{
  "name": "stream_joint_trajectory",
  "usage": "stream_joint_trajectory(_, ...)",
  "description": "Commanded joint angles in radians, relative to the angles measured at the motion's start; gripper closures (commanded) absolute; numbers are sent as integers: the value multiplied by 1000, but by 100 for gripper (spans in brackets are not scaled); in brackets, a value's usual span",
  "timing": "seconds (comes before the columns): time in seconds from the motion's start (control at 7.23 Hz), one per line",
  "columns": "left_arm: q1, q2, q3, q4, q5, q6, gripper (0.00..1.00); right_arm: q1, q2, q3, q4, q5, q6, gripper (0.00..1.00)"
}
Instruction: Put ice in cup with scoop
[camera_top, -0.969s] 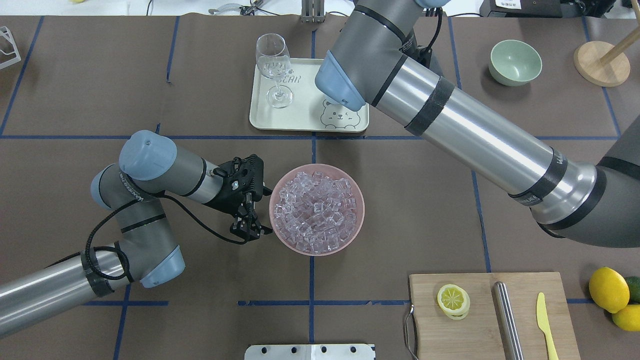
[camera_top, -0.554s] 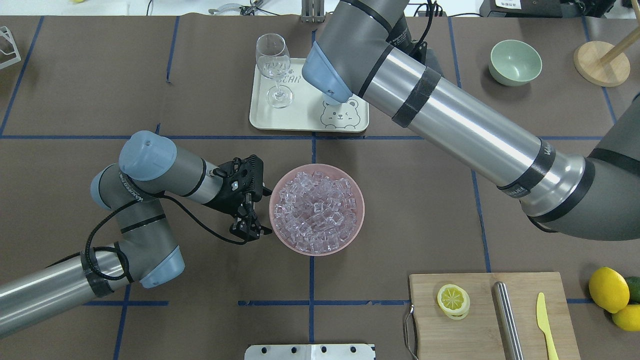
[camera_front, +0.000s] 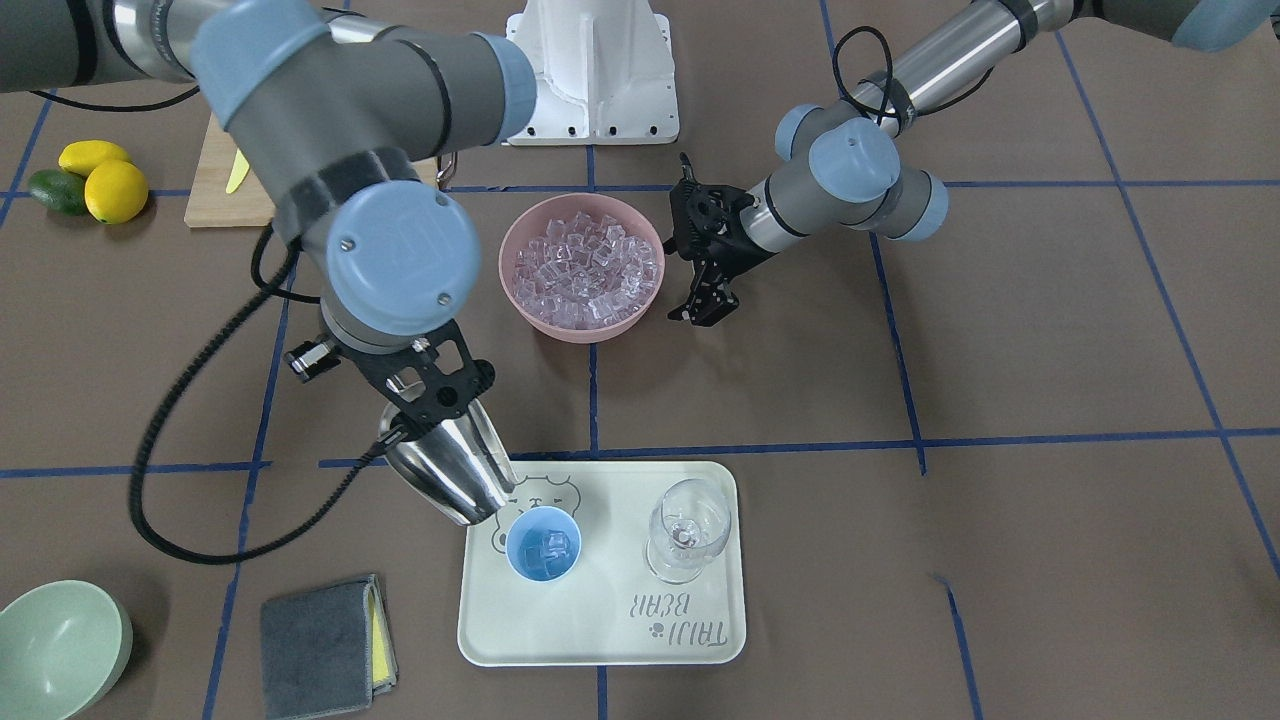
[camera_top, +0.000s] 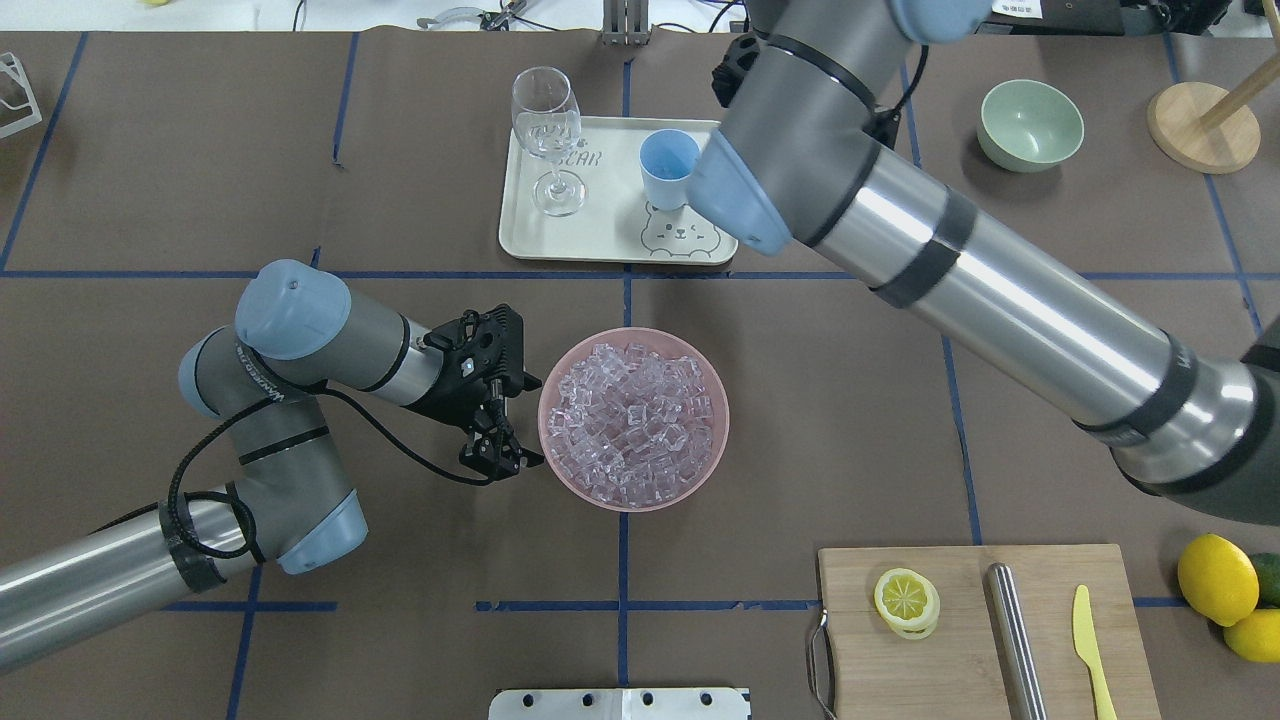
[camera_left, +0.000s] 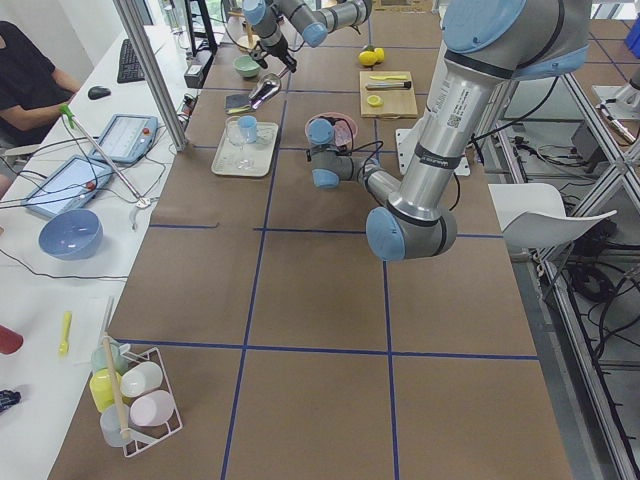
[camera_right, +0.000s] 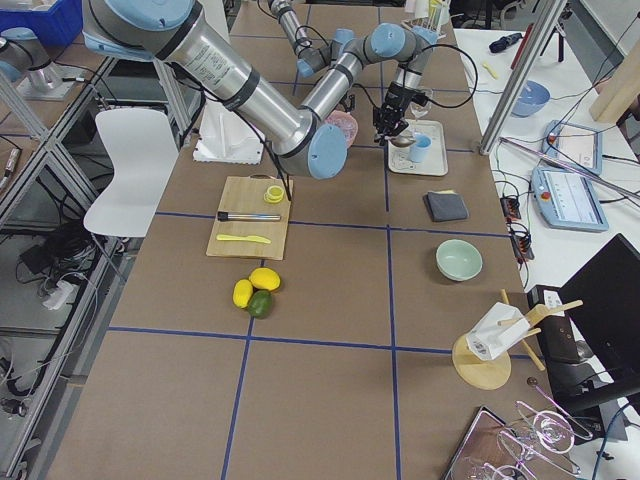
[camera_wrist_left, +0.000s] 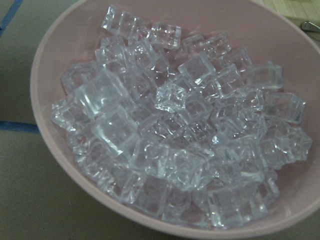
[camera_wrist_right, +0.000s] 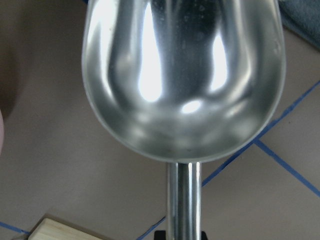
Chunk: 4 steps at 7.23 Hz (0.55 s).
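The light-blue cup (camera_front: 543, 543) stands on the cream tray (camera_front: 600, 625) with a few ice cubes in it; it also shows in the overhead view (camera_top: 668, 165). My right gripper (camera_front: 425, 415) is shut on the handle of the steel scoop (camera_front: 455, 475), which tilts down just beside and above the cup. The right wrist view shows the scoop's trough (camera_wrist_right: 182, 75) holding no ice. The pink bowl (camera_top: 553, 470) is full of ice (camera_top: 633, 420). My left gripper (camera_top: 495, 455) sits just left of the bowl, apart from it, and looks open.
A wine glass (camera_top: 548, 130) stands on the tray beside the cup. There is a pale green bowl (camera_top: 1030, 125) and a wooden stand (camera_top: 1200, 125) at the far right. A cutting board (camera_top: 960, 650) holds a lemon slice, steel tube and knife. A grey cloth (camera_front: 325, 645) lies near the tray.
My right arm has swung away from over the tray toward the overhead view's right, uncovering the blue cup. My left arm has stayed still.
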<state>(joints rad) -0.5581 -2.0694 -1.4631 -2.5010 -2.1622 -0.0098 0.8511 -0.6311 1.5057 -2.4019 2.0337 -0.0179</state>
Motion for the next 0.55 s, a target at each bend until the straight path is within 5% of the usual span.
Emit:
stream_joint_trajectory(0.0, -26, 8, -8, 7, -1, -10, 0, 22, -239, 325, 6, 25, 187, 100)
stream_joint_trajectory(0.42, -100, 101, -83, 14, 10, -9, 0, 25, -569, 494, 296, 26, 493, 100)
